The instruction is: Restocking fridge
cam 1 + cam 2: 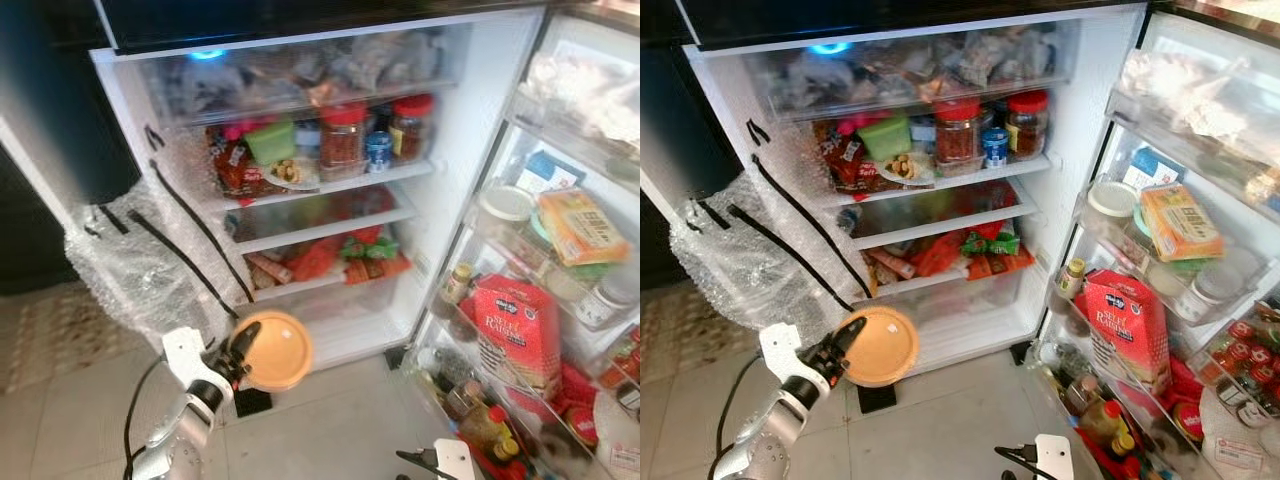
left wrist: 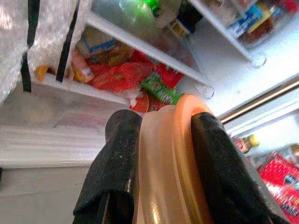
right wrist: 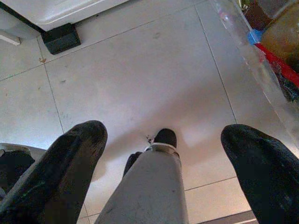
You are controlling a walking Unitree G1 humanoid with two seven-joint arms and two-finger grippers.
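Glossy, translucent orange-lidded plastic tub (image 2: 163,177) between matt black fingers (image 2: 112,172); crinkly clear bubble wrap (image 1: 135,260) on the fridge's side; smooth pale floor tiles (image 3: 140,79).

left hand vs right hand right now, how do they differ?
Left hand is shut on the round orange-lidded plastic tub, its fingers gripping it across lid and bottom; right hand is open and holds nothing. Left hand is raised before the open fridge's lower shelves; right hand hangs low, pointing at the pale tiled floor. Both have two long black fingers.
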